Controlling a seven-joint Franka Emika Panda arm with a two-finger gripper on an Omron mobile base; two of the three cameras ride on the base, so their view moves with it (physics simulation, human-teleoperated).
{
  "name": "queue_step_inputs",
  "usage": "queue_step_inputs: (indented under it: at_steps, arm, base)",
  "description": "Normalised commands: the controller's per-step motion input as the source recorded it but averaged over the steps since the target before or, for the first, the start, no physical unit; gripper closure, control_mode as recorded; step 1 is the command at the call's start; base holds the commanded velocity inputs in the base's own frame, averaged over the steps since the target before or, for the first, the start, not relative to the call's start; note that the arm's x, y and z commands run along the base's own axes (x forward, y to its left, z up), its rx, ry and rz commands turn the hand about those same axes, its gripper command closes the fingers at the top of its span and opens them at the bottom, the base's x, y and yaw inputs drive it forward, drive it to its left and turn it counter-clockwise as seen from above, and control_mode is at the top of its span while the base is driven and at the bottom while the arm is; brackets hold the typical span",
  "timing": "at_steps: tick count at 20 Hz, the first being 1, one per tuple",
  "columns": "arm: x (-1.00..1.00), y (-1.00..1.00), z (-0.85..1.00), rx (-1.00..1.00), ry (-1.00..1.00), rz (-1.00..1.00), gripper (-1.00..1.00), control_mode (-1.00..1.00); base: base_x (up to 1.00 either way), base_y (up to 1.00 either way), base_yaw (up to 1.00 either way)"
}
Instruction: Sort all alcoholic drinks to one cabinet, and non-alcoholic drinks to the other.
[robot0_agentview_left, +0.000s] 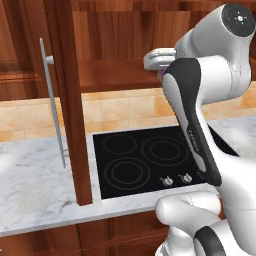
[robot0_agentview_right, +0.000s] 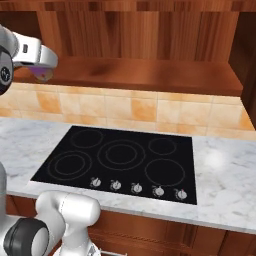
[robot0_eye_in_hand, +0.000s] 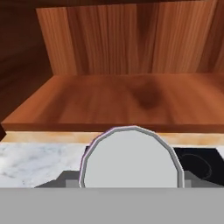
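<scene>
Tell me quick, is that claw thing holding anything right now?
Gripper: closed on the purple can, held in front of the open cabinet shelf.

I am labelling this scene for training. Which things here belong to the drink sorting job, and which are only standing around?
Belongs to the job:
- purple can, silver top, held in the claw
- cabinet shelf, open in front of it

Standing around:
- black cooktop with its knobs
- marble counter
- tiled backsplash

Purple can (robot0_eye_in_hand: 130, 157) largely behind hand (robot0_agentview_right: 41, 65)
</scene>
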Motion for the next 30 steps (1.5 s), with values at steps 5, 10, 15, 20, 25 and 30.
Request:
queue_step_inputs:
  at_steps: [5, 10, 15, 20, 25, 30]
  arm:
    - [0.65, 0.04, 0.0, 0.0, -0.02, 0.0, 1.0, -1.0]
    - [0.59, 0.07, -0.09, 0.0, 0.0, 0.0, 1.0, -1.0]
    - [0.52, 0.04, -0.18, 0.0, 0.0, 0.0, 1.0, -1.0]
    - [0.47, 0.02, -0.17, 0.0, 0.0, 0.0, 1.0, -1.0]
    - [0.44, 0.04, -0.19, 0.0, 0.01, 0.0, 1.0, -1.0]
    - [0.27, 0.01, -0.17, 0.0, 0.03, 0.0, 1.0, -1.0]
  base:
    - [0.0, 0.0, 0.0]
    - [0.0, 0.0, 0.0]
    - [0.0, 0.0, 0.0]
    - [0.0, 0.0, 0.0]
    - [0.0, 0.0, 0.0]
    - [0.0, 0.0, 0.0]
